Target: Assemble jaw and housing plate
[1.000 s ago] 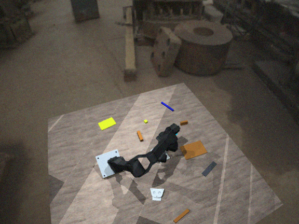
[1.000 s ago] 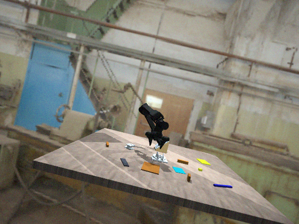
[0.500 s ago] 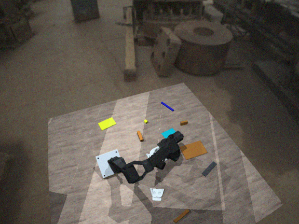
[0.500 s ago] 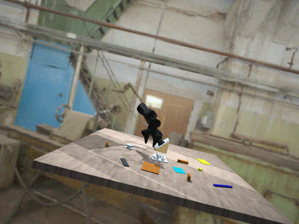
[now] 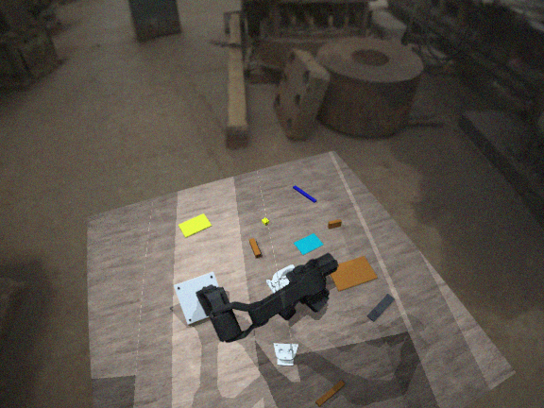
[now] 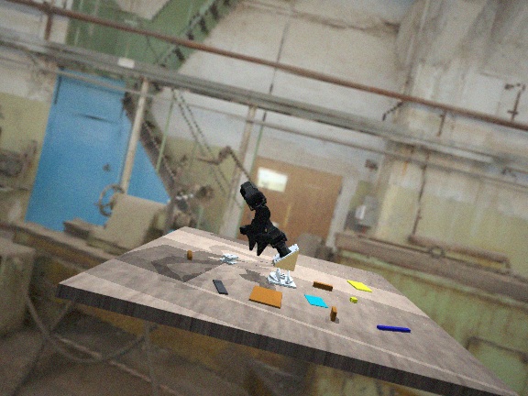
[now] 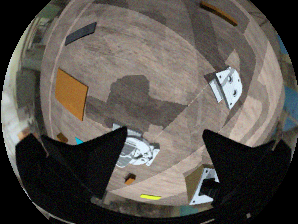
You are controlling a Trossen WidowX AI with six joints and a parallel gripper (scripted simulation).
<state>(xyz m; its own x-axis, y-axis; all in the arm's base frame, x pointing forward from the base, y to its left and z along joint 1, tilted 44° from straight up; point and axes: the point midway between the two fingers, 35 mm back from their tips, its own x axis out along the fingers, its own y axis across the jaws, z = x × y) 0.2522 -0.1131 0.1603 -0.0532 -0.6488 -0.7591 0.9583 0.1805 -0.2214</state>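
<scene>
My gripper is open and empty, raised above the table between the white base assembly and the housing plate. The base assembly stands on the table with the white jaw parts on it. My arm covers part of it in the top view, and a finger covers part in the wrist view, so whether both jaws sit on their pins and mesh cannot be told. The white housing plate, with two round holes, is on the table apart from the assembly.
An orange plate and a dark bar lie to one side. A cyan sheet and an orange block lie near the assembly. An orange bar lies beyond the housing plate.
</scene>
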